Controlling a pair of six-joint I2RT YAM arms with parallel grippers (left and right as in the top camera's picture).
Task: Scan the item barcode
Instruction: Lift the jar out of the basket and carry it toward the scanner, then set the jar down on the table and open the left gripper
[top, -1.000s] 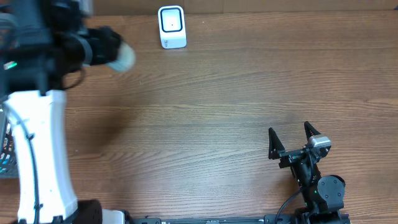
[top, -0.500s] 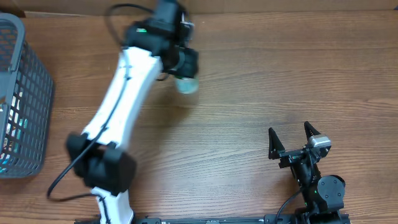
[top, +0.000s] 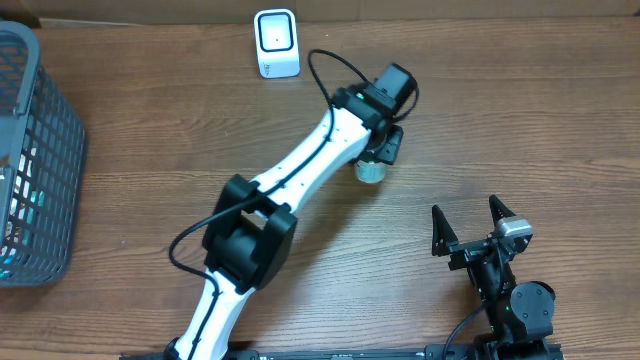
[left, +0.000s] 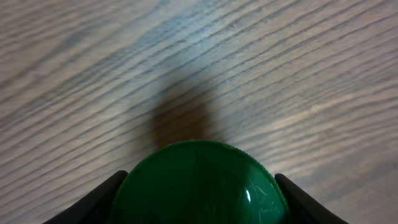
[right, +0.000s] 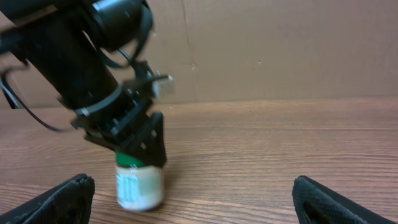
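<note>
Item: a small jar (top: 369, 172) with a green lid (left: 199, 183) and a pale labelled body is located over the middle of the tabletop (top: 520, 100), well apart from every edge.
Item axis: the long axis is close to vertical, slightly tilted; the lid is directed upward into the gripper and the base is directed toward the tabletop.
Item label: print is seen on the side turned toward the near right corner; it is too small for a barcode to be made out.
Contact with tabletop: it cannot be determined whether the base is touching the wood.
Left gripper (top: 383, 150): clamped from above on the jar at the lid, with the jaws partly spread, one on each side of it.
Right gripper (top: 465, 208): parked near the near right corner, jaws spread wide, nothing held.
Scanner (top: 276, 43): a white unit is stood at the far edge, left of centre, well apart from the jar.
Basket (top: 45, 150): a grey mesh basket is placed at the left edge.
</note>
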